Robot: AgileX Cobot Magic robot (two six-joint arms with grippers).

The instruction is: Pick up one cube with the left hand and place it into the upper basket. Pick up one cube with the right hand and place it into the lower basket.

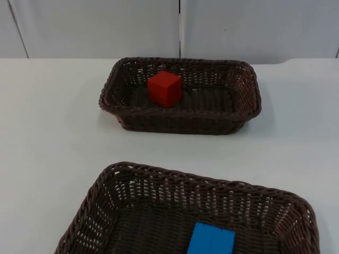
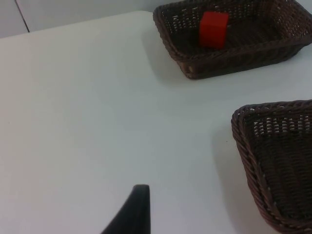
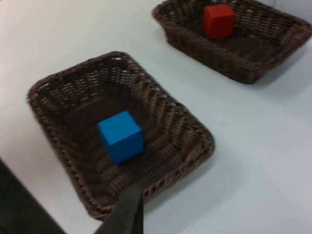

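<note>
A red cube (image 1: 164, 88) sits inside the upper basket (image 1: 180, 124), toward that basket's left end, on the white counter (image 1: 47, 137) below the grey partition wall (image 1: 95, 26). A blue cube (image 1: 211, 239) rests on the floor of the lower basket (image 1: 106, 185), which stands on the near side of the upper basket, the two well apart. The left tool (image 2: 130, 212) hangs over bare counter to the left of the upper basket; whether it is clenched or released cannot be told. The right tool (image 3: 124, 214) hovers beside the lower basket's rim, near the blue cube; its grip likewise cannot be told.
</note>
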